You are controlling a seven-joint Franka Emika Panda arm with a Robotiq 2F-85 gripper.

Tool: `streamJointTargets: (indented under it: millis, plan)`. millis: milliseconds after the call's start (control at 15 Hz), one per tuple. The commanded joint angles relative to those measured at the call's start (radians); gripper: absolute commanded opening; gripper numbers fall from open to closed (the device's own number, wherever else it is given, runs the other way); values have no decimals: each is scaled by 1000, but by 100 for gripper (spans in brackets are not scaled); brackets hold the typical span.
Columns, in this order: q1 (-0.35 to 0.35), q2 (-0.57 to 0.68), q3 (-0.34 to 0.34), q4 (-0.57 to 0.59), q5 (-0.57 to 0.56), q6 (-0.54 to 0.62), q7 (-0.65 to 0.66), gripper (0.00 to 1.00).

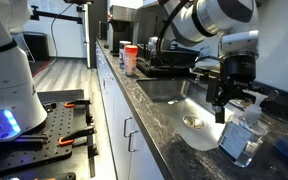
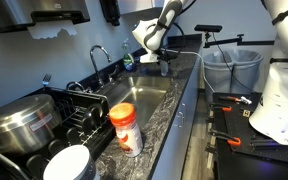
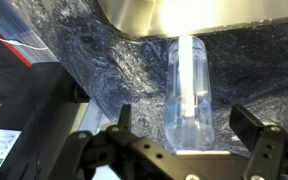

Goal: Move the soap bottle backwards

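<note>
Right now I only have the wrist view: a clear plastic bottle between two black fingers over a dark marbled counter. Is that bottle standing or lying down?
Observer: Standing, as far as I can tell. In an exterior view the clear plastic pump bottle looks upright on the dark counter, just past one end of the steel sink.
Operator: How high is the gripper against it?
Observer: The black gripper hangs beside the bottle's upper part. I cannot tell whether they touch.
Operator: Anything else on that counter?
Observer: An orange-and-white container stands past the sink's opposite end, well apart from the bottle.
</note>
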Motion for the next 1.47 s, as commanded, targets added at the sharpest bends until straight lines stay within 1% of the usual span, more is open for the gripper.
streamJointTargets:
  millis: [0,333,400,467,600,733,800,1000,1067,1400]
  plan:
    - [14,15,-21,6,-6,53,-67,100]
    - [18,27,-31,1,-4,112,-125,100]
    - [21,29,-34,2,-5,119,-130,94]
    - [24,31,-39,1,-9,133,-130,74]
    - [29,34,-48,2,-8,145,-131,68]
    - [35,32,-58,3,-9,152,-125,53]
    - [38,28,-65,1,-14,158,-117,44]
    - [46,10,-84,-2,-14,167,-108,22]
    - [47,3,-89,-2,-11,170,-105,17]
    - [45,-19,-109,9,-8,186,-98,17]
